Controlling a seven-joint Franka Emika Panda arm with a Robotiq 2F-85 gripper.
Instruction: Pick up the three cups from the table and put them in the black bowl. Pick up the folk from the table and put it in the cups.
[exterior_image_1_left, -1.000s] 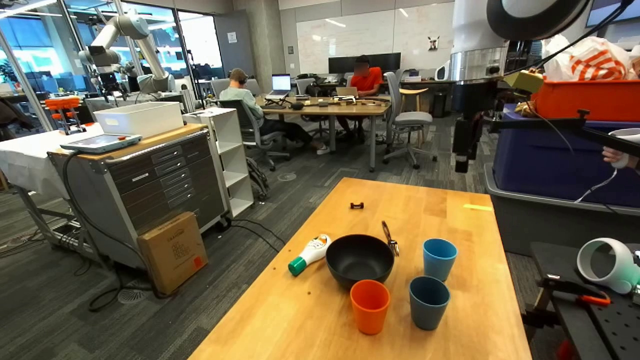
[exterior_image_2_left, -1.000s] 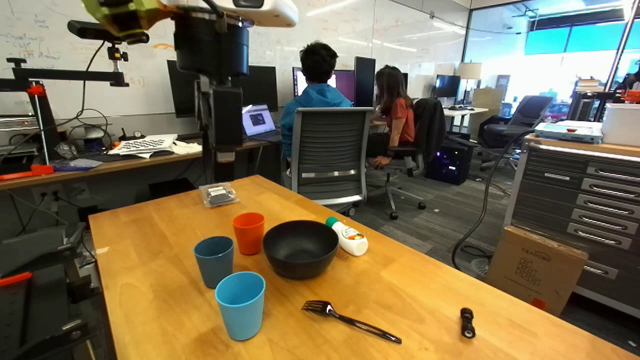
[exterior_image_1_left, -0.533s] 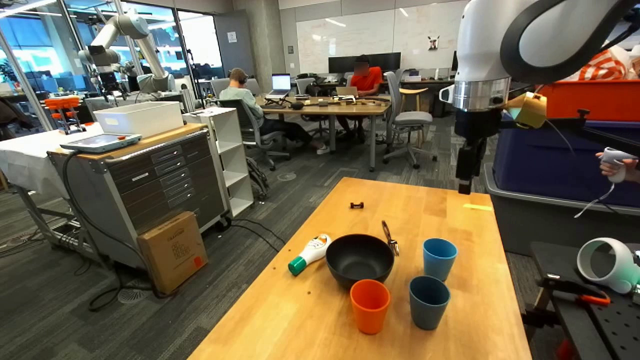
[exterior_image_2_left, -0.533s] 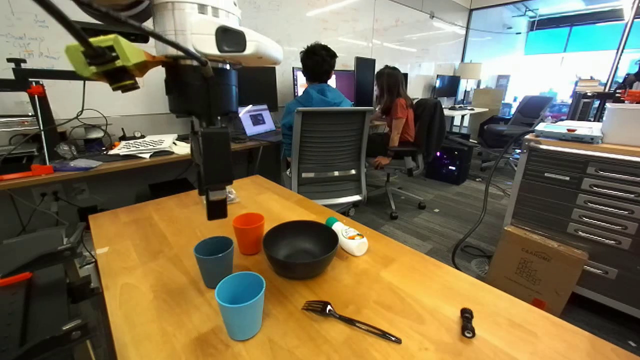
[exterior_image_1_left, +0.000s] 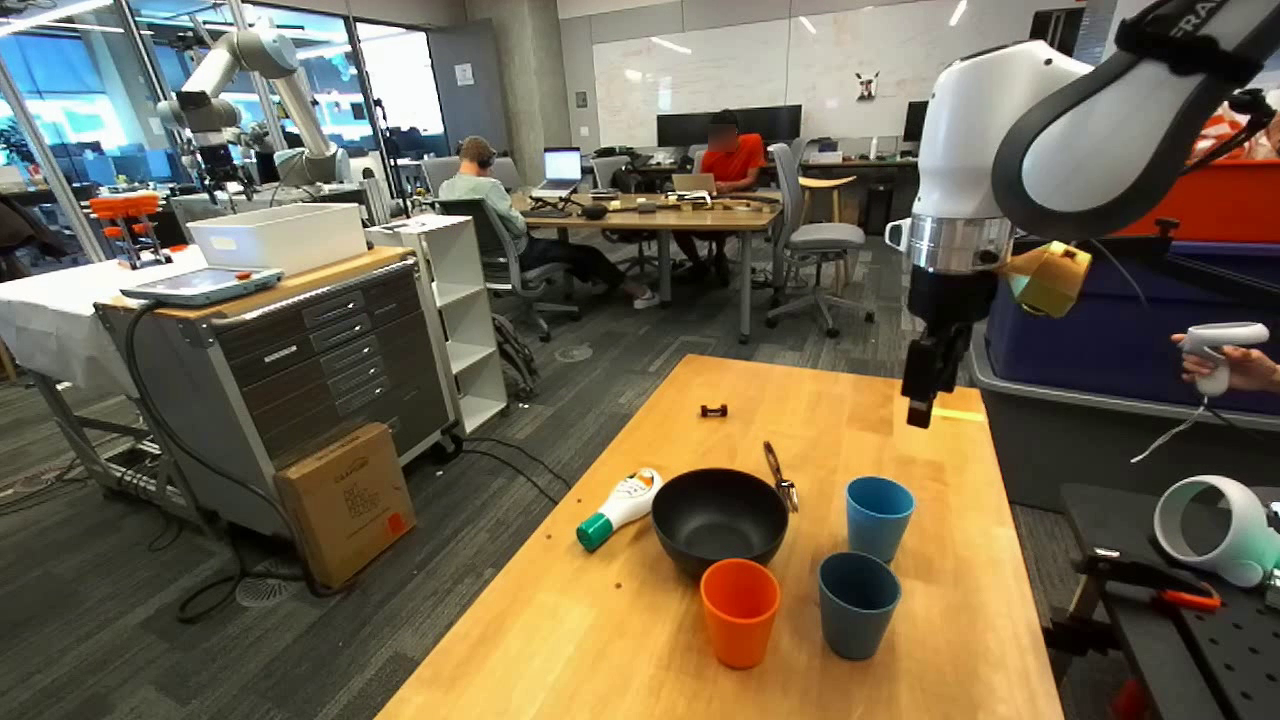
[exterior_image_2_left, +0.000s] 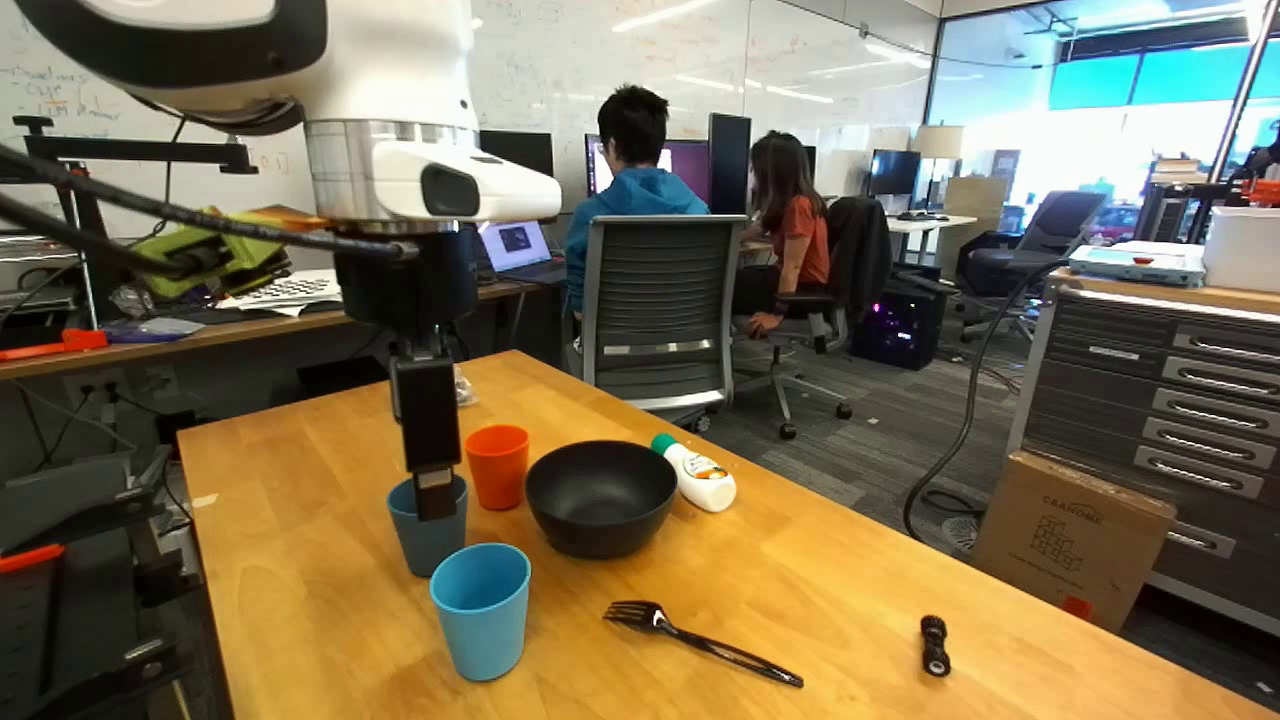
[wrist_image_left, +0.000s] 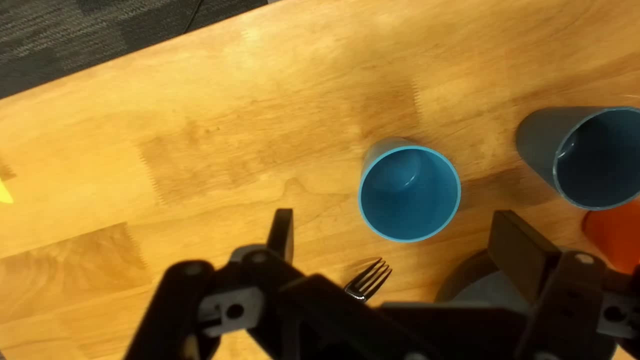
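Well, pincer (wrist_image_left: 400, 243): I had it spread wide, released, above the table (wrist_image_left: 250, 165).
Blue cup (wrist_image_left: 410, 195): stood apart from it, at twelve o'clock in my wrist view.
Dark cup (wrist_image_left: 582, 157): stood at two.
Orange cup (wrist_image_left: 617, 232): sat at three.
Black bowl (wrist_image_left: 487, 287): showed at four.
Fork (wrist_image_left: 359, 289): lay at seven.

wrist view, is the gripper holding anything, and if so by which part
Nothing is held: the gripper stands open, and the light blue cup stands upright on the table, not gripped.
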